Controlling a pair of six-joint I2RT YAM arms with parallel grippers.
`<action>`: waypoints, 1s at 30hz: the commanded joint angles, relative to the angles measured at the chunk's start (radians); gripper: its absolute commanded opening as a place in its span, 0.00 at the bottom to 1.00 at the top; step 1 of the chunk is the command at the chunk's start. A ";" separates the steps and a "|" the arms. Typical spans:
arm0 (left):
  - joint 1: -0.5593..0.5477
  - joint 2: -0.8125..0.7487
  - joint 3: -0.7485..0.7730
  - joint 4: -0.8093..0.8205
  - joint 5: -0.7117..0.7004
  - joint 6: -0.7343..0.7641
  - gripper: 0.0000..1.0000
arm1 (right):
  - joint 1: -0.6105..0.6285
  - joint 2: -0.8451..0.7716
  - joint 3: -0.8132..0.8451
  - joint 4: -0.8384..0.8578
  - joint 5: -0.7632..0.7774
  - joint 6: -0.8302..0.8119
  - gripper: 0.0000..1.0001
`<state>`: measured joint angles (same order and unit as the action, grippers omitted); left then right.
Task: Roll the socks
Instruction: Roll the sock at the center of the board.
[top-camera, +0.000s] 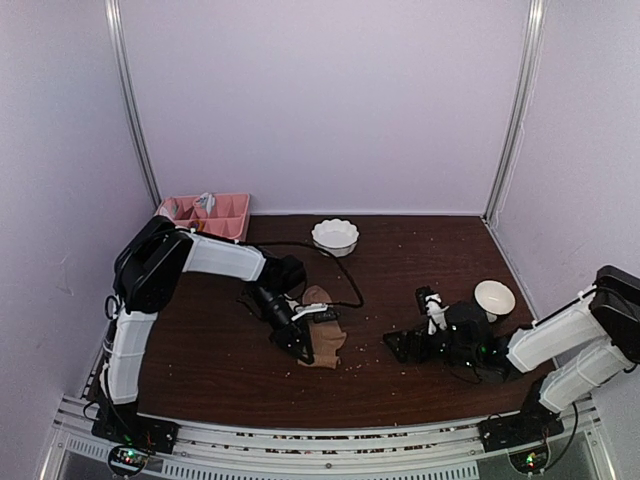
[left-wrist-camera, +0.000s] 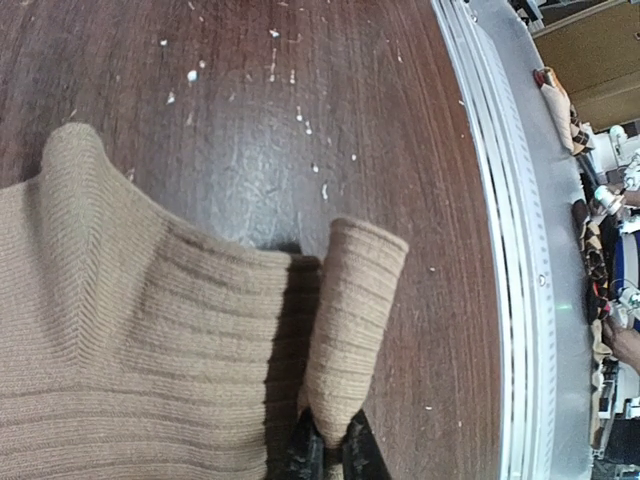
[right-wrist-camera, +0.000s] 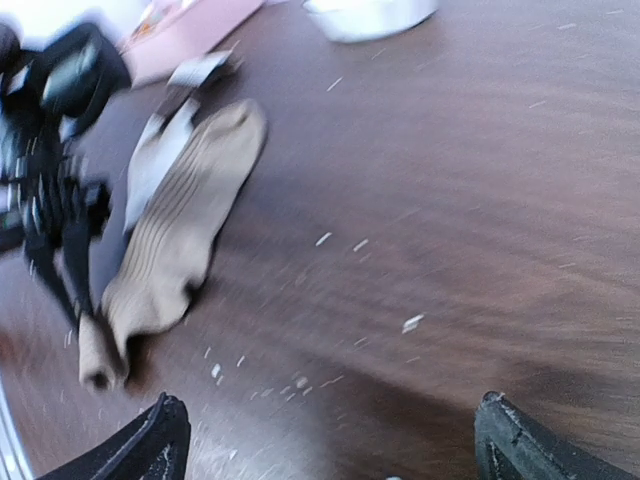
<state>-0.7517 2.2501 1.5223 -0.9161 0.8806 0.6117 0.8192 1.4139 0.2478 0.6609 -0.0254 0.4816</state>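
- In the overhead view, the tan sock (top-camera: 322, 335) lies just left of the middle of the frame on the dark table (top-camera: 430, 260). The left claw (top-camera: 300, 350) is at the sock's lower left edge, but the grip itself cannot be made out from up here.
- The left wrist view shows that grip. At the bottom edge, the left claw (left-wrist-camera: 328, 452) is pinched narrow on an edge of the tan sock (left-wrist-camera: 130, 350). The pinched part rises as a short ribbed flap right of centre, and the rest of the sock spreads flat across the lower left. White crumbs (left-wrist-camera: 190, 75) dot the bare table (left-wrist-camera: 250, 150) above.
- The right wrist view is blurred. The right claw (right-wrist-camera: 340, 450) stands wide, one finger in each bottom corner and only table (right-wrist-camera: 480, 200) between them.
- In that same view the tan sock (right-wrist-camera: 190, 230) lies left of centre, well apart from the right claw. A pale strip (right-wrist-camera: 155, 165) runs along its upper left side, too blurred to identify.
- Only the overhead view places the right claw (top-camera: 398, 345), which is right of centre and clear of the sock.
- It also shows a scalloped bowl (top-camera: 335, 237) at top centre, a plain bowl (top-camera: 494, 297) at the right and a pink tray (top-camera: 205, 215) at the upper left.
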 joint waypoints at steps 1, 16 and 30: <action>0.011 0.062 0.016 -0.079 -0.029 -0.006 0.02 | -0.023 -0.081 -0.072 0.088 0.294 0.242 1.00; 0.028 0.188 0.129 -0.186 -0.028 -0.056 0.02 | 0.375 0.101 0.110 0.065 0.125 -0.787 0.81; 0.031 0.218 0.148 -0.199 -0.103 -0.092 0.01 | 0.372 0.406 0.439 -0.124 -0.040 -0.995 0.40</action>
<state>-0.7250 2.3978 1.6905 -1.1320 0.9714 0.5213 1.1999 1.7771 0.6518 0.5907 -0.0231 -0.4484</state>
